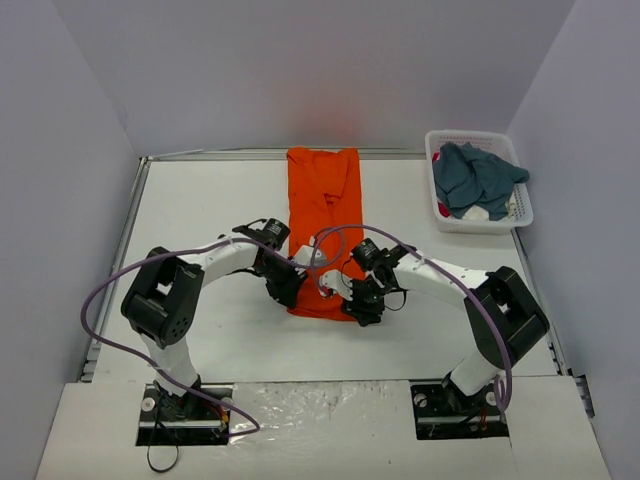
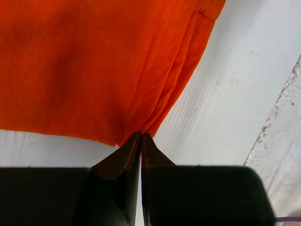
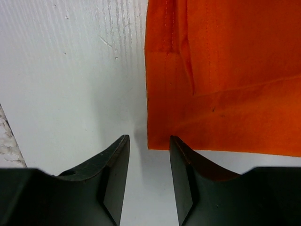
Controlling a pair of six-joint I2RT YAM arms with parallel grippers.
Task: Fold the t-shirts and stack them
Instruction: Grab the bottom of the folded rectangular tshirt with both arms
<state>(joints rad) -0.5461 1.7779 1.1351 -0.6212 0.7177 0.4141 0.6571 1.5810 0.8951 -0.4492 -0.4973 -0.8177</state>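
The orange t-shirt (image 1: 322, 200) lies as a long narrow strip down the middle of the table, with its near end between my two grippers. My left gripper (image 1: 288, 288) is shut on the near left corner of the shirt. In the left wrist view the cloth (image 2: 70, 61) bunches into the closed tips of that gripper (image 2: 140, 134). My right gripper (image 1: 357, 309) stands open at the near right corner. In the right wrist view the shirt's corner (image 3: 235, 94) sits just ahead of the gap in the gripper (image 3: 148, 139), with nothing held. The teal t-shirt (image 1: 475, 178) lies crumpled in the basket.
The white lattice basket (image 1: 476, 228) stands at the back right and also holds bits of red and white cloth. Grey walls enclose the table on three sides. Purple cables loop from both arms.
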